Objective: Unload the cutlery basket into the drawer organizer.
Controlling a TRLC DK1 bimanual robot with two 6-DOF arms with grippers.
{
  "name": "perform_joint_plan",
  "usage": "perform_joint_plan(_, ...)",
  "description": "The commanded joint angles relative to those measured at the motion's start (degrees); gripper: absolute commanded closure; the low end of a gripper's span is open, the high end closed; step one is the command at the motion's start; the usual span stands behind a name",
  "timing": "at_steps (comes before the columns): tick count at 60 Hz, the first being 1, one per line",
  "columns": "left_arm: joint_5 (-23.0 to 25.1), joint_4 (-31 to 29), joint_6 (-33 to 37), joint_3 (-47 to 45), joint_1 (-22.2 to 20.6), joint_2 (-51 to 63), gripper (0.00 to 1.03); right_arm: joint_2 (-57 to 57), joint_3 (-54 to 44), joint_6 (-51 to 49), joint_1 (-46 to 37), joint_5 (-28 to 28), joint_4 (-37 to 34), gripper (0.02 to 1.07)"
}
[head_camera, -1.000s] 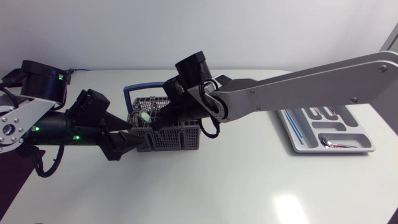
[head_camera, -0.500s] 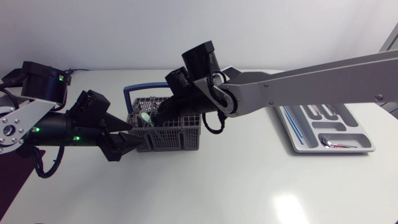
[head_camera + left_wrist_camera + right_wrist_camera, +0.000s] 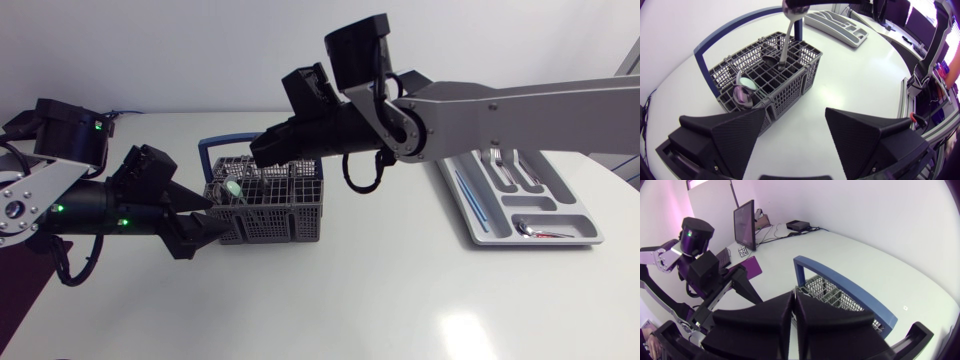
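**One piece lifted, the basket not yet emptied**

The job looks partly done. The drawer organizer (image 3: 592,238), at the right of the head view, already holds several pieces: a spoon (image 3: 540,232) in its lowest compartment, more metal cutlery in the upper ones, and a thin blue item along its left channel. The cutlery basket (image 3: 275,228) stands left of centre on the worktop (image 3: 380,290), well apart from the organizer. It is not empty. A round-ended utensil (image 3: 743,94) leans in a cell near the left arm, and other dark shapes show among the cells, too unclear to name.

The right gripper (image 3: 258,152) hangs above the basket's upper edge with its fingers (image 3: 765,322) pressed almost together. The left wrist view shows them pinching the top of a slim metal piece (image 3: 785,42), which hangs upright with its lower end just over the cells. It seems to be a spoon or similar, but I cannot tell which. Carrying it across to the organizer is the step in hand.

The left gripper (image 3: 795,115) is spread wide and holds nothing. One finger hovers beside the basket's near corner, not steadying it.

The basket is grey open mesh, divided into small cells, with a blue hoop handle (image 3: 705,50).
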Motion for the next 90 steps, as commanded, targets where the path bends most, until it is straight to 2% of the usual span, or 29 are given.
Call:
perform_joint_plan(1, 0.7, 0.38, -0.98, 0.23, -0.4, -0.44, 0.19, -2.57, -0.87, 2.05, -0.22, -1.16, -0.93, 1.01)
perform_joint_plan(14, -0.26, 0.47, -7.4, 4.27, -0.4, -0.35, 0.19, -6.0, -0.35, 2.05, -0.57, -1.51, -3.21, 1.01)
perform_joint_plan(17, -2.64, 0.56, -9.16, 5.24, -1.02, -0.17, 0.19, -6.7, -0.26, 1.97, -0.92, -1.51, -3.83, 1.01)
perform_joint_plan(18, -4.75, 0.82, -10.04, 5.68, -1.54, -0.08, 0.19, -7.23, -0.17, 1.97, -1.45, -1.51, -4.53, 1.01)
perform_joint_plan(24, -8.97, 0.91, -13.02, 7.35, -2.86, 0.79, 0.19, -9.16, -0.17, 1.61, -2.77, -1.33, -6.29, 1.01)
perform_joint_plan(26, -11.25, 0.12, -13.73, 8.14, -4.27, 1.23, 0.14, -9.69, -0.26, 1.53, -3.21, -1.33, -6.9, 1.01)
perform_joint_plan(35, -11.51, -3.4, -14.61, 10.34, -5.85, 2.9, 0.05, -12.59, -1.14, 0.47, -4.97, -0.98, -9.72, 1.01)
perform_joint_plan(54, -13.27, -3.84, -15.4, 12.18, -7.96, 3.34, 0.05, -19.88, -2.63, -2.08, -9.45, -0.63, -18.51, 1.01)
perform_joint_plan(59, -15.82, -9.11, -16.8, 14.64, -8.93, 5.72, 0.05, -21.99, -3.95, -3.04, -11.12, -0.8, -20.53, 1.01)
perform_joint_plan(68, -15.65, -13.15, -16.8, 16.84, -9.19, 6.6, 0.05, -25.69, -6.94, -4.54, -14.2, -1.16, -23.08, 1.01)
perform_joint_plan(79, -15.65, -14.91, -16.98, 17.98, -9.19, 8.44, 0.05, -30.26, -8.96, -7.53, -20.61, -3.0, -27.56, 1.01)
perform_joint_plan(90, -16.17, -13.77, -18.38, 18.07, -9.19, 9.41, 0.04, -32.1, -9.66, -13.33, -30.19, -5.99, -33.18, 1.01)
